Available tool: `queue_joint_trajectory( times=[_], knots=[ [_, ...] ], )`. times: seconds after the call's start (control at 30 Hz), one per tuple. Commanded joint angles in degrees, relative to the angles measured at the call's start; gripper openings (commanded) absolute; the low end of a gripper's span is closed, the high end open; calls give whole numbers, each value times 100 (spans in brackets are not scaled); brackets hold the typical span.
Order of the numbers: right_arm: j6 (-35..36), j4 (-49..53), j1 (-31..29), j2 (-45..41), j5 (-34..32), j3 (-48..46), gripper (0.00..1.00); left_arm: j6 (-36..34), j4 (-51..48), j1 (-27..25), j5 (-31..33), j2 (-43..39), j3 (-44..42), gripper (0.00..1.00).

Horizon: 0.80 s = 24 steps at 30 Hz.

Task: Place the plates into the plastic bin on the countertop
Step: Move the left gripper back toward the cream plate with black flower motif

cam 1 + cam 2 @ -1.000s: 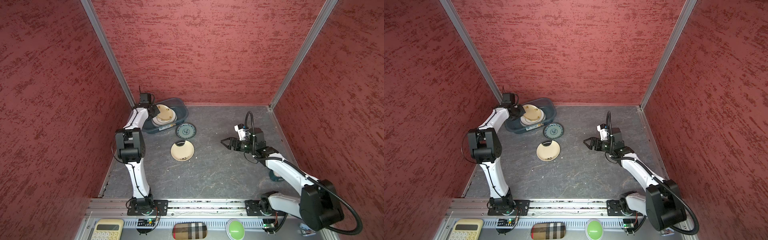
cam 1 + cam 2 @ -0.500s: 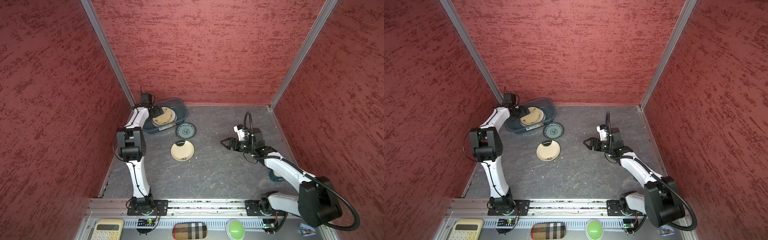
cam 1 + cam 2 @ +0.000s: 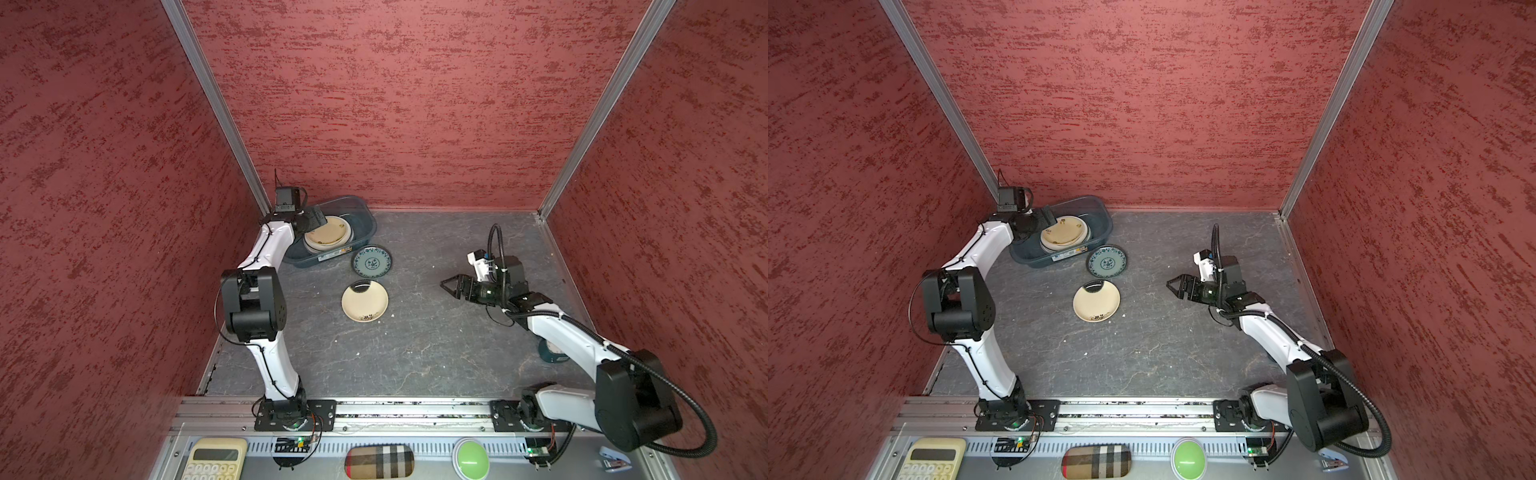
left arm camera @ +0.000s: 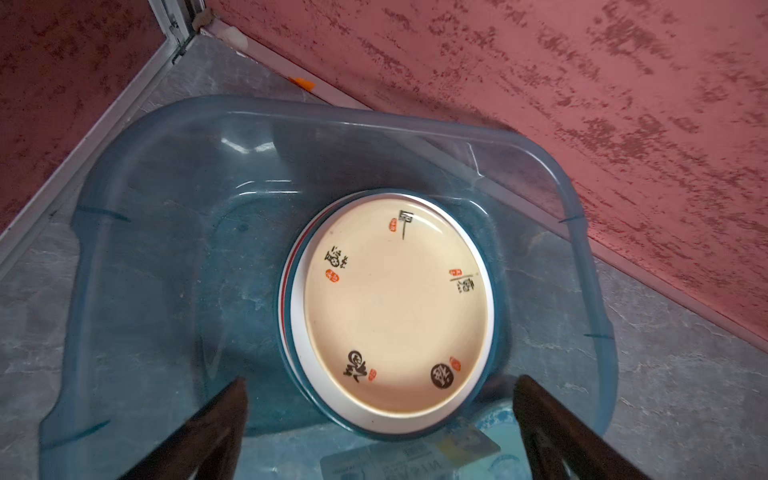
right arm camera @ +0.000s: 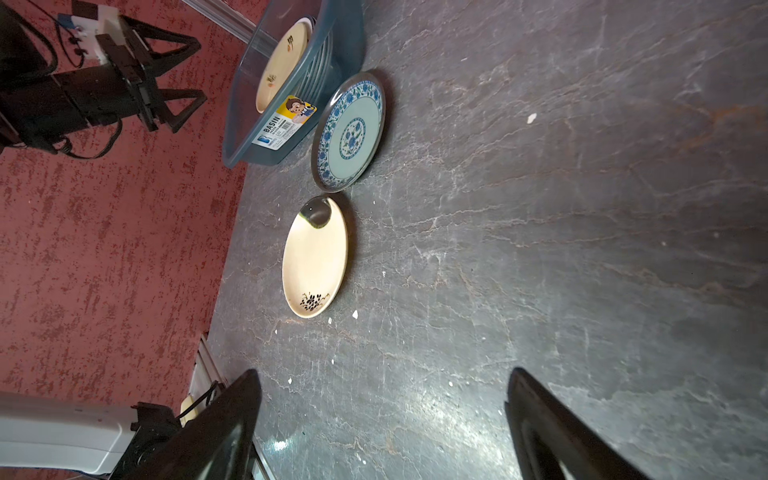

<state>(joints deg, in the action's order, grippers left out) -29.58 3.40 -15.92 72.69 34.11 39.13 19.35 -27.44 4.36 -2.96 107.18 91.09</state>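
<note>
The translucent blue-grey plastic bin (image 3: 366,217) (image 3: 1105,220) (image 4: 166,199) (image 5: 266,141) stands at the back left of the countertop (image 3: 415,340). Inside lies a stack of plates, topped by a cream plate with dark and red characters (image 3: 326,235) (image 3: 1064,233) (image 4: 395,307). My left gripper (image 3: 316,218) (image 4: 381,380) hangs open just above the bin, apart from the stack. In front of the bin lie a teal-patterned plate (image 3: 371,261) (image 5: 349,131) and a cream-yellow plate (image 3: 365,300) (image 5: 315,257). My right gripper (image 3: 448,287) (image 5: 384,374) is open and empty, well right of both.
Red walls close in three sides, and the bin sits near the back-left corner. A teal round object (image 3: 550,353) lies under my right arm. A calculator (image 3: 214,459), a plaid case (image 3: 379,461) and a green button (image 3: 471,459) sit on the front ledge.
My left gripper has opened and let go of the cream plate, which went from tilted to lying flat on the stack in the bin. The right arm has barely moved.
</note>
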Motion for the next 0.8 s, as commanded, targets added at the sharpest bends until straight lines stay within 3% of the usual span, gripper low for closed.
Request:
queue_joint_trajectory(
  times=[0.0, 0.4, 0.57, 0.77],
  knots=[
    [-122, -348, -16, 44, 39, 13, 93, 254, 691, -87, -205, -657, -605, 100],
    [-353, -530, -16, 355, 407, 178, 93, 407, 1418, -1147, 409, -3609, -3386, 100],
    [-493, -612, -16, 446, 448, 289, 93, 800, 1282, -1196, -166, -4378, -4271, 100],
    [-817, -832, -24, 523, 551, 318, 93, 1193, 1383, -1235, -820, -4630, -5188, 99]
  ],
)
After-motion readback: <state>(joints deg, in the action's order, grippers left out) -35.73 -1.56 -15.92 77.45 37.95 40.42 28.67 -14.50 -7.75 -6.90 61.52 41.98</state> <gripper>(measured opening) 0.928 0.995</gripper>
